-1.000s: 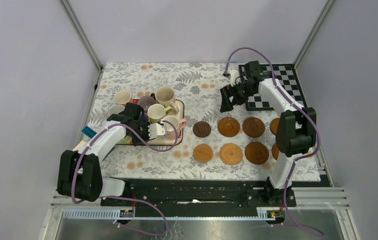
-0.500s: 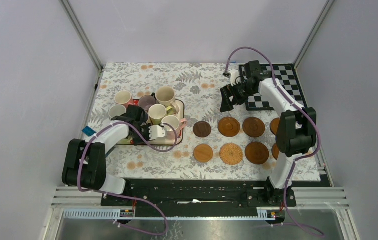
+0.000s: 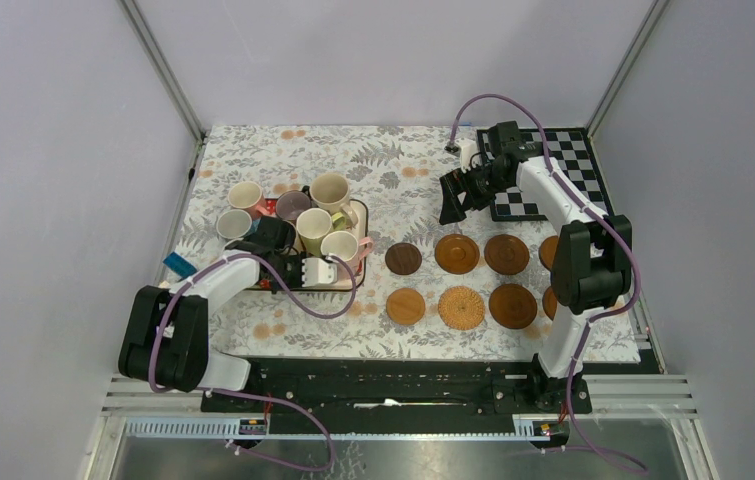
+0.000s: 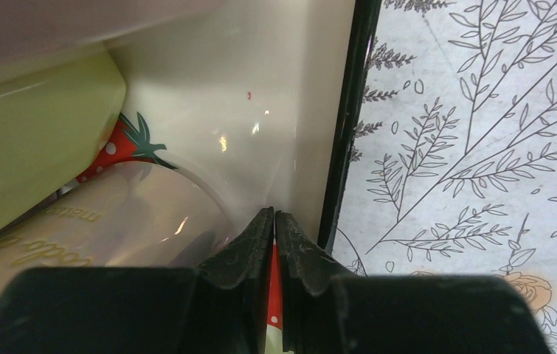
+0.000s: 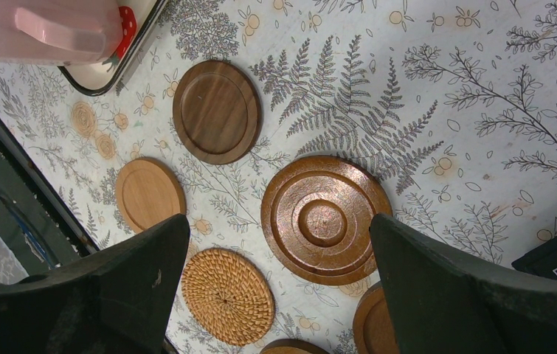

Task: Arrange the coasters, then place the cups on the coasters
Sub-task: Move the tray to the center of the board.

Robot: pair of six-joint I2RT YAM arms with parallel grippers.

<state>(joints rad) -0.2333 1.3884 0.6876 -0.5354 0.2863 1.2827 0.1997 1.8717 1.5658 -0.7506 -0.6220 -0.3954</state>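
Seemingly two coasters (image 3: 547,252) half-hidden behind right arm (image 3: 553,200).

- Top external: fixed high behind the arm bases, tilted down and forward over the whole table (image 3: 373,160). It is the farthest view, with the table's near edge at the bottom.
- Left wrist: very close and low at a rim of the tray (image 4: 260,110). The left gripper (image 4: 274,217) sits at frame bottom, bare table to the right.
- Right wrist: higher up, facing down past the right gripper (image 5: 279,228) onto the coasters (image 5: 216,110), a tray corner at top left.
- Shared: the tray rim in all three views; the coasters in top and right wrist.
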